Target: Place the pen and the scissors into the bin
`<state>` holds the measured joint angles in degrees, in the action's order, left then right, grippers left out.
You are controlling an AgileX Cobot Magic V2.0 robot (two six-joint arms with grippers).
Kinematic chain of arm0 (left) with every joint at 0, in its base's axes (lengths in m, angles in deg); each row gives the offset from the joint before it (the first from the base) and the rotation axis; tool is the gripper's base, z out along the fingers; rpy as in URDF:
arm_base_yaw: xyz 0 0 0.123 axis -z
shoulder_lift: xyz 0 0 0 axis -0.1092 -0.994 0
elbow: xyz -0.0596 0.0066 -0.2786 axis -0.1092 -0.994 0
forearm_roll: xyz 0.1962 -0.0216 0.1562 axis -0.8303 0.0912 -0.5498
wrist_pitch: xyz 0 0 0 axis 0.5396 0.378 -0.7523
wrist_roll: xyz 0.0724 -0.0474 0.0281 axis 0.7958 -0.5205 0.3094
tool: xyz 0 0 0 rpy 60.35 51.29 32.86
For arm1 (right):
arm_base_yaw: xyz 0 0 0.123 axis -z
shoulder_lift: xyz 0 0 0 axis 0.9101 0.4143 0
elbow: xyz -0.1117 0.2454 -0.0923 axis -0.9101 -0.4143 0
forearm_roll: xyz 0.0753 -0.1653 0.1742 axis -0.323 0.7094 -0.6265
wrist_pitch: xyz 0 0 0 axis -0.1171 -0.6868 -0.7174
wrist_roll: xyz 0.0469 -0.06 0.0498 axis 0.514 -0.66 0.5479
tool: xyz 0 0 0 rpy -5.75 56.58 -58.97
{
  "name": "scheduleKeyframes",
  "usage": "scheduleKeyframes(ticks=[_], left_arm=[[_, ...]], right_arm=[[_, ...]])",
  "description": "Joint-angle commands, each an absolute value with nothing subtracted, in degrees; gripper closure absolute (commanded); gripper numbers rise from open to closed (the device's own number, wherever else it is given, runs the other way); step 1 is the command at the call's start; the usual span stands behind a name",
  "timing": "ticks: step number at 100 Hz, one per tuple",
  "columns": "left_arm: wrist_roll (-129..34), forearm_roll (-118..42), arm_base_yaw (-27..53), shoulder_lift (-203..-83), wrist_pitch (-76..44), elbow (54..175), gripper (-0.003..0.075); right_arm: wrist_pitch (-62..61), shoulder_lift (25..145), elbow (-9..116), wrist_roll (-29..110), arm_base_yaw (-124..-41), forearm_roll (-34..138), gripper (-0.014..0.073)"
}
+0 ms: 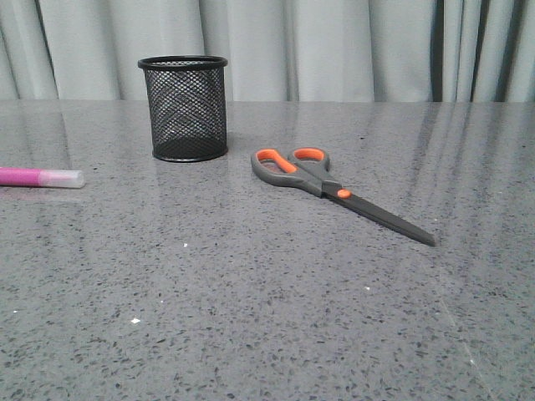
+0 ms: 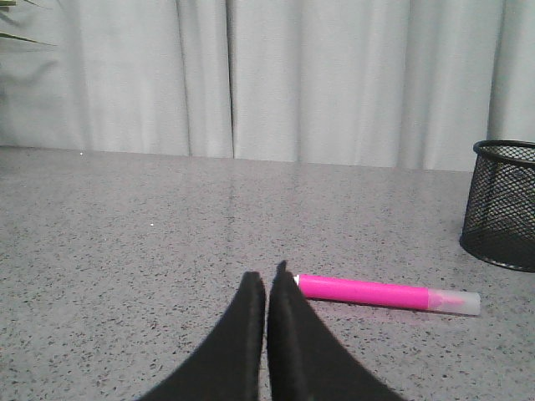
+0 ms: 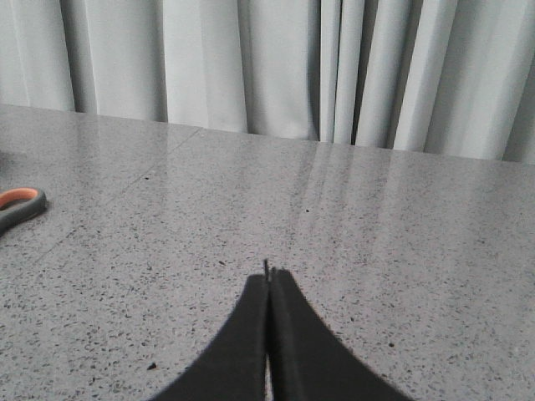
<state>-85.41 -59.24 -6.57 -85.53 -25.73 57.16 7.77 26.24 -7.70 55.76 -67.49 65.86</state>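
Scissors point(image 1: 334, 188) lie flat on the grey speckled bench point(image 1: 267, 317), grey handles with orange-lined loops toward the mesh pencil cup point(image 1: 183, 109), dark blades running away from it toward the robot's right. The cup stands upright and looks empty, just to the left of the handles but apart from them. Far to the left lies the magenta pen point(image 1: 38, 177), also flat, its pale translucent cap pointing toward the cup.

Neither item is in the cup yet, so the task seems unstarted. The left pincer point(image 2: 267, 288) points level, well above the bench, with the pen in its wrist view, its fingers pressed together on nothing, which suggests the pen is its first target. The right pincer point(image 3: 267, 284) is likewise closed and empty, over bare bench, with one orange-lined scissor loop only at the edge of its wrist view.
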Motion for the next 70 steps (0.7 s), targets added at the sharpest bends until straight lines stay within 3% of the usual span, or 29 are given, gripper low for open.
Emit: scheduleKeyframes(ticks=[1,54,70], left_arm=[[-85.8,-57.9,-6.3,-83.9,-30.3,55.8,0.0742],[-85.8,-22.7,-6.2,-83.9,-30.2,55.9,0.0742],[-85.8,-16.3,-6.2,-83.9,-30.0,56.3,0.0742]], right_arm=[[13.0,25.0,-8.7,55.6,-67.1,66.1,0.0662],[15.8,25.0,-8.7,55.6,-67.1,36.0,0.0662],[14.2,25.0,-7.7,55.6,-67.1,34.7,0.0661]])
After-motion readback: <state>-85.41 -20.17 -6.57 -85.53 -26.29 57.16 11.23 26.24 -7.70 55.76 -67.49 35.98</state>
